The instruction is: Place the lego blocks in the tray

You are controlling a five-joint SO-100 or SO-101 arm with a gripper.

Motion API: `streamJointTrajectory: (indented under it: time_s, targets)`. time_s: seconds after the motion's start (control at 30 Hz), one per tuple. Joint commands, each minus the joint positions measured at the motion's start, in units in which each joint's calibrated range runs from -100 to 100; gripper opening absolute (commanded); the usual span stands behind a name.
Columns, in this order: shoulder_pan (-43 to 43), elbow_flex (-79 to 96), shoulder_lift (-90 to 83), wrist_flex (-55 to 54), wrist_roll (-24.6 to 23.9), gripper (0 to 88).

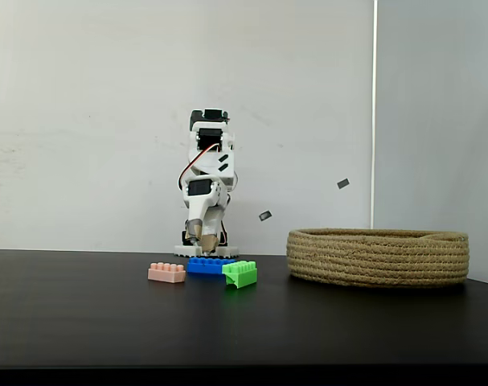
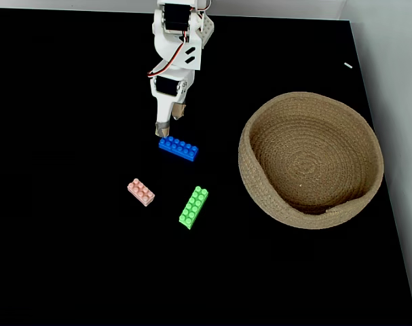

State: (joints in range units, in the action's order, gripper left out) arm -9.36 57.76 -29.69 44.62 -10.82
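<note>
You see glossy plastic lego blocks (image 2: 178, 148) on a matt black table (image 2: 70, 258), beside the rough coiled-rope tray (image 2: 260, 197)

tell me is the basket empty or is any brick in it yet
Empty. The view from above shows only bare coiled rope inside the basket; the pink brick, blue brick and green brick all lie on the table.

In the low fixed view the green brick (image 1: 240, 273) stands in front of the blue brick (image 1: 210, 264) and covers its right end, and the near wall of the tray (image 1: 378, 257) hides the whole inside. The pincer (image 1: 203, 240) tips are too small there to tell whether they touch the blue brick. From above, the arm's base (image 2: 182, 10) is cut off by the top edge, and the worktop (image 2: 56, 258) runs past the left and bottom edges.
</note>
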Motion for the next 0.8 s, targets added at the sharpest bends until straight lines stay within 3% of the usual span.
streamJointTrajectory:
  time_s: [0.0,0.17,0.77]
  targets:
    - [-0.6,-5.3,1.1,0.3,1.0,30.3]
    - [-0.5,-8.3,6.5,0.3,1.2,31.9]
    - [0.4,-18.3,21.0,1.4,1.6,22.3]
